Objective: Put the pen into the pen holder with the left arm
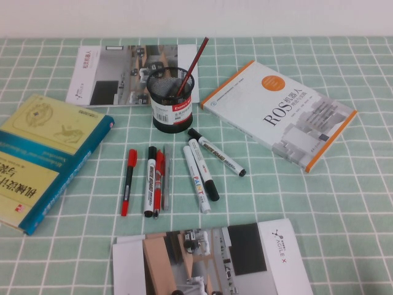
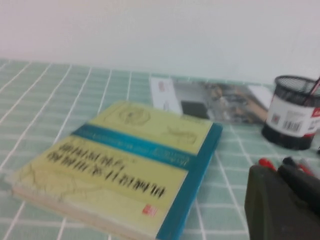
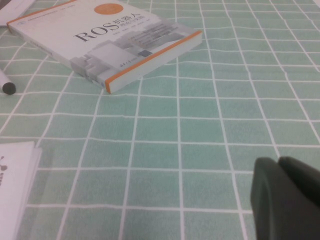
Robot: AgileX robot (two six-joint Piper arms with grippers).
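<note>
The pen [image 1: 195, 61] is a thin dark-red stick that stands leaning in the pen holder [image 1: 172, 98], a black mesh cup with a red-and-white barcode label. Its upper end sticks out toward the back right. In the left wrist view the pen holder [image 2: 292, 112] stands far off with the pen [image 2: 315, 86] rising from it. My left gripper [image 2: 279, 172] is shut and empty, well above the cloth near the yellow-and-teal book. My right gripper [image 3: 277, 162] is shut and empty over bare cloth. Neither arm shows in the high view.
Several markers [image 1: 199, 172] and a red-capped pen [image 1: 128, 181] lie in front of the holder. A yellow-and-teal book [image 1: 43, 153] lies at the left and a white ROS book [image 1: 279, 114] at the right. One brochure [image 1: 132, 74] lies at the back and another [image 1: 212, 261] at the front.
</note>
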